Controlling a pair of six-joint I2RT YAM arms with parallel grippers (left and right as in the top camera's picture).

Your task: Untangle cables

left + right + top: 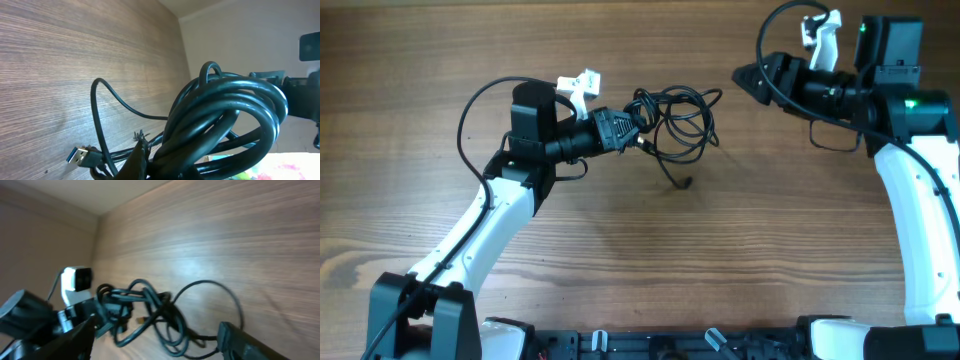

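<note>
The cables (680, 122) are thin black cords looped in a loose tangle at the table's middle back. One loose end (682, 183) trails toward the front. My left gripper (632, 130) is shut on the tangle's left side. In the left wrist view the coils (220, 120) fill the frame around the gripper (145, 165), and a blue USB plug (80, 156) sticks out at the lower left. My right gripper (748, 78) is open and empty, to the right of the tangle and apart from it. In the right wrist view the tangle (150, 311) lies between its spread fingers (159, 326), farther off.
The wooden table (620, 250) carries nothing else. Thicker black arm wires (470, 110) (825, 140) loop by the left arm and the right arm. The arm bases (660, 345) stand along the front edge.
</note>
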